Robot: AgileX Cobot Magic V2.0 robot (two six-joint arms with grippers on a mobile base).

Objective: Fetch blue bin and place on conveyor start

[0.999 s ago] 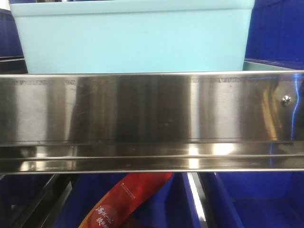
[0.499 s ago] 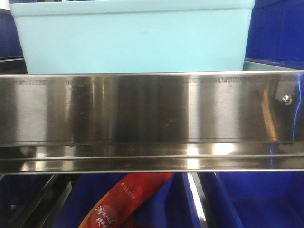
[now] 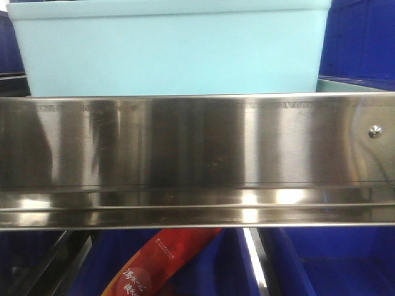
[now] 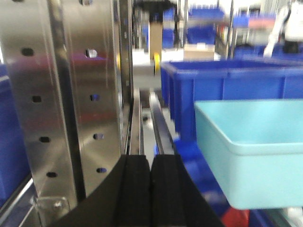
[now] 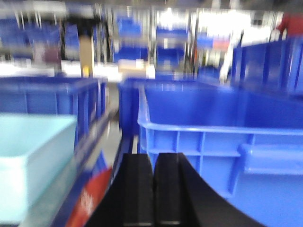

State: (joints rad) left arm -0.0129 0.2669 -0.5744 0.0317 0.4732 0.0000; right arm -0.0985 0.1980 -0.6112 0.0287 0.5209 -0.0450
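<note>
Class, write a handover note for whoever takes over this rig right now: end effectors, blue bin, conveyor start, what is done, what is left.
Left end effector: shut, empty.
Right end effector: shut, empty.
Blue bin: behind the steel rail, not held.
Conveyor start: not in view.
Done: nothing visible.
Left: grip the bin, lift it out, carry it, set it on the conveyor start.

The left claw and right claw are matte black, angular and square-tipped.
</note>
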